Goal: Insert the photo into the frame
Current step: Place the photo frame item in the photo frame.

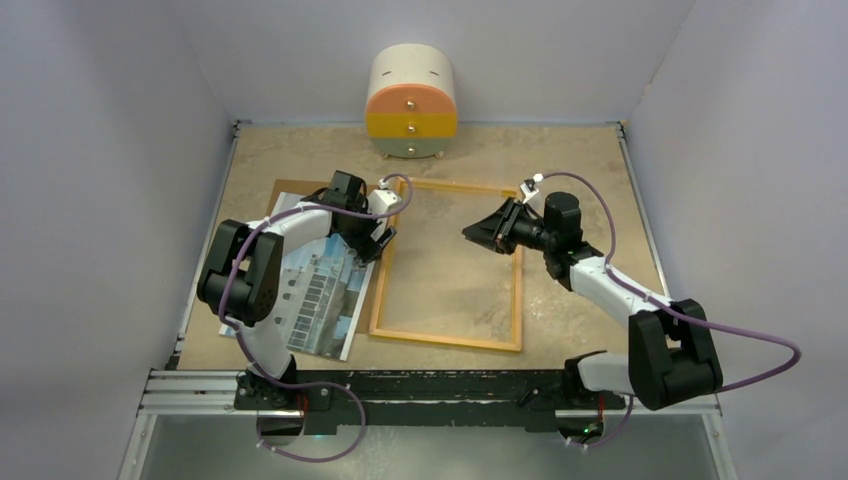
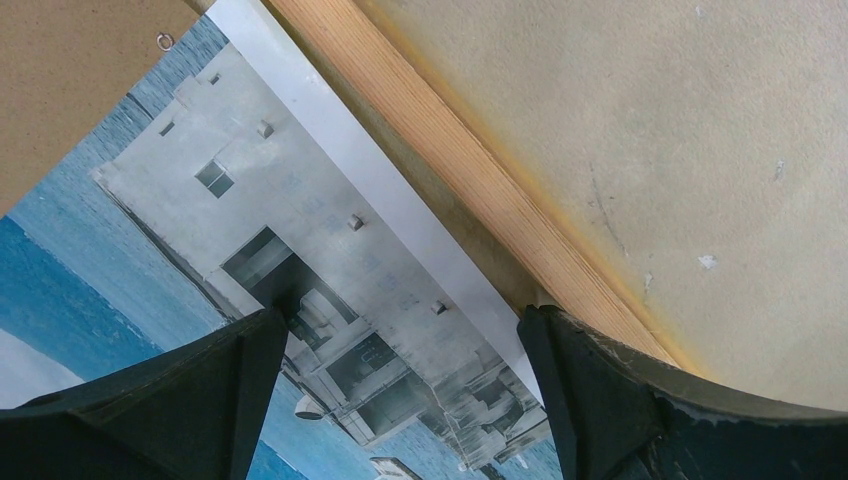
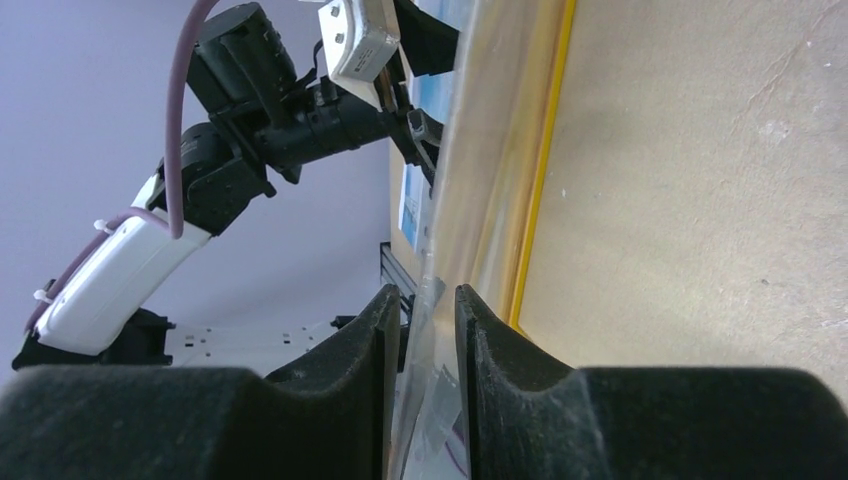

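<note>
The photo [image 1: 315, 290], a white building under blue sky, lies face up left of the frame. It partly covers a brown backing board [image 1: 290, 188]. The frame [image 1: 447, 342] lies flat mid-table, showing light wood with yellow edges. My left gripper [image 1: 378, 240] is open and low over the photo's right edge. In the left wrist view it [image 2: 400, 330] straddles the photo [image 2: 300, 200] beside the frame's wooden rail [image 2: 470, 170]. My right gripper [image 1: 478, 232] is high above the frame. In the right wrist view it [image 3: 432, 300] is opening around a thin clear sheet [image 3: 480, 170] that stands tilted up along the frame's yellow edge [image 3: 540, 180].
A small rounded drawer unit [image 1: 412, 103] in cream, orange and yellow stands at the back centre. Grey walls close in the table on three sides. The backing board's corner with a metal hanger shows in the left wrist view [image 2: 70, 90]. My left arm [image 3: 250, 110] shows in the right wrist view.
</note>
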Available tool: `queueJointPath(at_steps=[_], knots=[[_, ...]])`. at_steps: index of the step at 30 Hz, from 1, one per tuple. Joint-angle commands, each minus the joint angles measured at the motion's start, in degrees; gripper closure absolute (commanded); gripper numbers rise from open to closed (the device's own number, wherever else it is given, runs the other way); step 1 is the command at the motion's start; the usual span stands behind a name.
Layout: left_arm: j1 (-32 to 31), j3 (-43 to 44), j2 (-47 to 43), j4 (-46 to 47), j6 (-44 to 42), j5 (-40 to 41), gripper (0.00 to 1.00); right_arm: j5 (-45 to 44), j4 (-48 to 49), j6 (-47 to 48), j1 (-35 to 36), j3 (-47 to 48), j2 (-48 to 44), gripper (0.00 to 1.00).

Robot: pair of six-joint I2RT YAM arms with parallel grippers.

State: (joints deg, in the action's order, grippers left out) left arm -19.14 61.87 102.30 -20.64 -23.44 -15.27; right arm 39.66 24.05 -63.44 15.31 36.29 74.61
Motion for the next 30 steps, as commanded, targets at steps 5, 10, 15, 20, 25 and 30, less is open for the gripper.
queueJointPath(at_steps=[5,10,15,20,25,30], knots=[[0.1,-1.7,-0.3,-0.3,-0.5,-2.1,0.03,-2.3,-7.4,8.3,0.3,1.2,1.5,0.59],[0.1,-1.7,-0.3,-0.3,-0.5,-2.0,0.03,-4.1,-13.7,15.3,0.1,4.1,2.3,0.53],[0.1,-1.7,-0.4,-0.3,-0.6,-1.6,0.03,-4.3,-15.7,17.6,-0.1,4.5,2.9,0.49],[0.1,-1.7,-0.5,-0.2,-0.6,-1.4,0.03,-3.9,-14.9,17.9,-0.2,3.9,3.3,0.44],[0.1,-1.9,-0.7,-0.2,-0.7,-1.4,0.03,-5.3,-19.8,21.2,-0.2,5.9,3.7,0.35],[0.1,-2.3,-0.8,0.0,-0.7,-1.3,0.03,-6.7,-23.7,23.5,-0.6,6.7,3.2,0.24]])
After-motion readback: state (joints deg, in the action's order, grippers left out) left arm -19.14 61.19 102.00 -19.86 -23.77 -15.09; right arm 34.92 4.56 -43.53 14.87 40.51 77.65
